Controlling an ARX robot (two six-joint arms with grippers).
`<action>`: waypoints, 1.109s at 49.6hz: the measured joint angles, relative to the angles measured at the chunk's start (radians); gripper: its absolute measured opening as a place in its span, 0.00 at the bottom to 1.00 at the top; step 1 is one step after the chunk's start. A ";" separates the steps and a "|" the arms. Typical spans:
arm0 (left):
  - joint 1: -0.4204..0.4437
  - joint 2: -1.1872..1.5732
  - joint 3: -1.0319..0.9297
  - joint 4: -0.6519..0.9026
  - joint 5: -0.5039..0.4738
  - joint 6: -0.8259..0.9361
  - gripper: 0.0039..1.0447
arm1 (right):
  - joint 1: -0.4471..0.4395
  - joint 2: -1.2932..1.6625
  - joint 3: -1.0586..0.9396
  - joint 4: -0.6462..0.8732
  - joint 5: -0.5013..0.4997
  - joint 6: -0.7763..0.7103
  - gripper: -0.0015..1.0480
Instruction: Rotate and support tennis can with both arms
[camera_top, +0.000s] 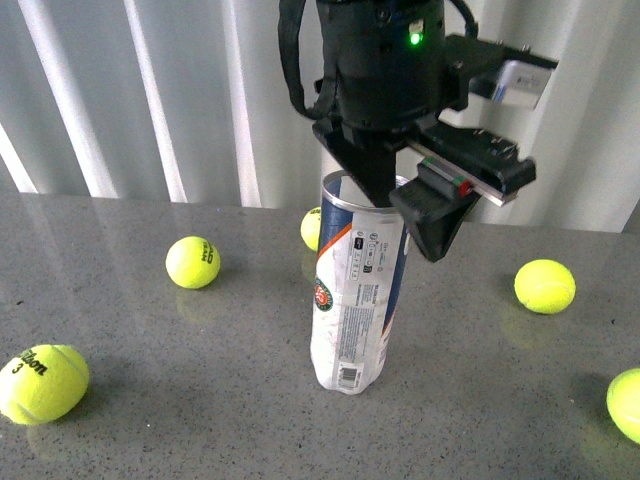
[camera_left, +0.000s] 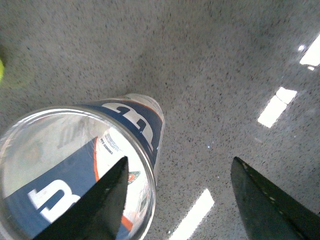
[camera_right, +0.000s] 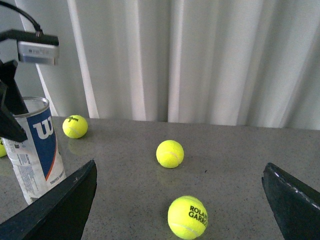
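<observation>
Tennis can (camera_top: 355, 295) upright mid-table on the grey table (camera_top: 200, 400), left gripper (camera_top: 400, 205) spread wide over its open rim, one finger inside, one outside, right gripper (camera_right: 180, 200) spread, well apart, yellow balls (camera_top: 193, 262) scattered around

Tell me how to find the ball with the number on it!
Start at the tall tennis can standing in the middle of the grey table. Go toward the near left corner of the table, past the ball with dark writing on the left. The nearest ball there is the one: it alone shows a black 3 under its logo.
</observation>
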 joint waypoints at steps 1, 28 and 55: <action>0.000 0.000 0.008 -0.004 0.000 -0.003 0.67 | 0.000 0.000 0.000 0.000 0.000 0.000 0.93; 0.086 -0.392 -0.351 0.455 -0.055 -0.498 0.94 | 0.000 0.000 0.000 0.000 -0.001 0.000 0.93; 0.296 -0.941 -1.543 1.787 -0.411 -0.534 0.12 | 0.000 0.000 0.000 0.000 0.000 0.000 0.93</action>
